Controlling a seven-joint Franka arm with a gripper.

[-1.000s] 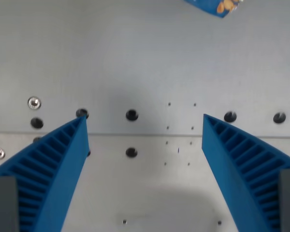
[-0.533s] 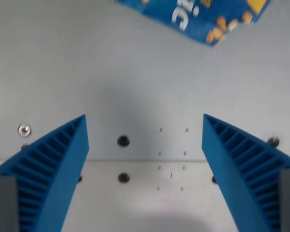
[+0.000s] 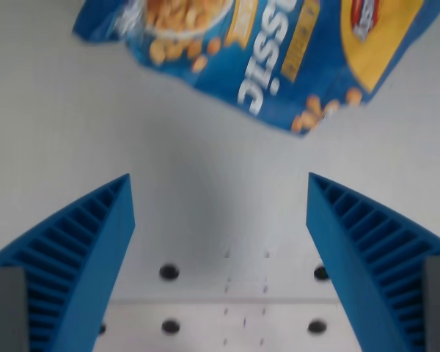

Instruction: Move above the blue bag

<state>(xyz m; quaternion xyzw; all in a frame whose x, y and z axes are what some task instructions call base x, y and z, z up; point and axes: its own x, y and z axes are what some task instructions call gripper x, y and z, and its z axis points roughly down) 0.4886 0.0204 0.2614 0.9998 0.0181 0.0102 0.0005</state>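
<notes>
Nearest the camera, the gripper point(image 3: 220, 183) hangs with its two blue ribbed fingers point(image 3: 77, 249) spread wide and nothing between them. It is released, which suits a task that asks only for positioning over a target and no grasp. Directly beneath and between the fingers lies bare grey table point(image 3: 59, 117), with a seam and a few dark bolt holes point(image 3: 169, 273) showing low in the wrist view, close to the finger bases.

Farther out, ahead of the fingertips, the blue bag point(image 3: 279, 51) lies flat on the table, its printed face up, with white lettering and pictures of small golden snacks. It fills most of the top of the wrist view and runs off the upper edge, its lower corner reaching down toward the gap between the fingers. So the bag is ahead of the gripper, not yet centred under it, and by my reading the approach is well along but unfinished.

Half a second ago only the bag's lower portion showed at the top, and the bolt holes sat higher in view. The whole scene has slid downward, so the camera has advanced toward the bag; the bag itself shows no sign of having moved.
</notes>
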